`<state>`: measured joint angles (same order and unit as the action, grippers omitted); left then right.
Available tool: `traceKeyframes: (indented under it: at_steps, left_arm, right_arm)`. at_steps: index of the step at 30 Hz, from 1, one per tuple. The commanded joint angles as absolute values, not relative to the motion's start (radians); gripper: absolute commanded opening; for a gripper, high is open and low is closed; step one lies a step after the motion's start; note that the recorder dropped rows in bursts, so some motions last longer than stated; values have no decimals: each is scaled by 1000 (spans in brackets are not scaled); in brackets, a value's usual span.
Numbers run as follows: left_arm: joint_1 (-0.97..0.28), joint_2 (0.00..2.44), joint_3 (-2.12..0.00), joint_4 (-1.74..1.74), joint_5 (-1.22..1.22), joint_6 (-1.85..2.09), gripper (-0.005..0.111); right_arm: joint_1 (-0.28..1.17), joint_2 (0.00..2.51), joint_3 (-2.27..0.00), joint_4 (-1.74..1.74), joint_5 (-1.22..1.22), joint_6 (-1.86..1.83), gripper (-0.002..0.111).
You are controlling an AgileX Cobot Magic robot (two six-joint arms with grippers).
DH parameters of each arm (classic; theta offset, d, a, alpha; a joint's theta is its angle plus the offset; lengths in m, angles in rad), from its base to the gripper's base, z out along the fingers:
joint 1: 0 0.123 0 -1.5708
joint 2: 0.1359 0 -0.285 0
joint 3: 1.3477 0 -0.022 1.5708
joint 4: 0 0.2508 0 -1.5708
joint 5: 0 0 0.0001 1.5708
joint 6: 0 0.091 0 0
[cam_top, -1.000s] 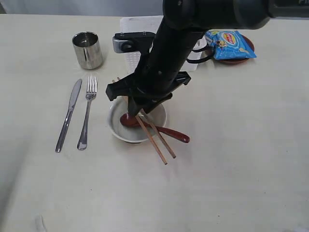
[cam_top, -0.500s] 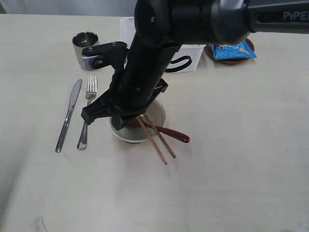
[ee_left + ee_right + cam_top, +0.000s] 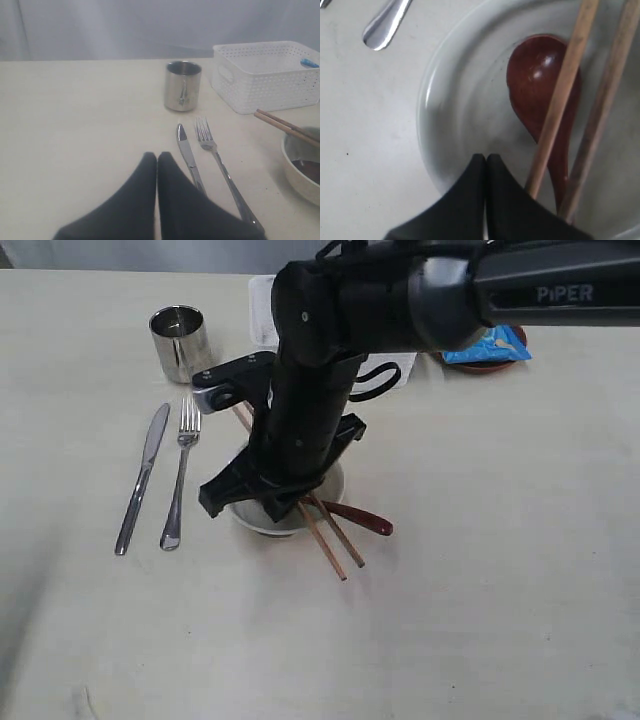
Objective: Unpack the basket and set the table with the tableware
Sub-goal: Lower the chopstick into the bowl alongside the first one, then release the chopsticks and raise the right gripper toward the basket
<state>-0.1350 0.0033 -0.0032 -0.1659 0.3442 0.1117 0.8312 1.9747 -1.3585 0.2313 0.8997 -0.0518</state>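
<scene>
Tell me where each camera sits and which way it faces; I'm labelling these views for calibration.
Exterior view: off the arms, high up, looking down on the table; the black right arm reaches over the bowl.
Left wrist view: behind the shut left gripper, which shows; low, looking across the table at knife, fork, cup and basket.
Right wrist view: behind the shut right gripper, which shows; looking down into the bowl at spoon and chopsticks.
Shared: all three show the bowl and chopsticks.
</scene>
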Motion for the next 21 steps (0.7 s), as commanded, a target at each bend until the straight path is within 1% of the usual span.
traceKeyframes:
  at_steps: [1,3,11,17,21]
  left_arm:
    - [-143,0,0,-165,342,109,0]
    - [-143,0,0,-165,342,109,0]
    - [-143,0,0,-165,342,111,0]
    - [-143,0,0,-161,342,111,0]
    - [-143,0,0,-161,342,111,0]
  right_arm:
    - [831,1973,-1358,176,897,-13,0]
    - [831,1973,-1358,129,901,7,0]
    - [831,1957,-1358,141,889,7,0]
    - [828,1853,-1361,155,866,0,0]
    - [828,1767,-1375,105,861,-8,0]
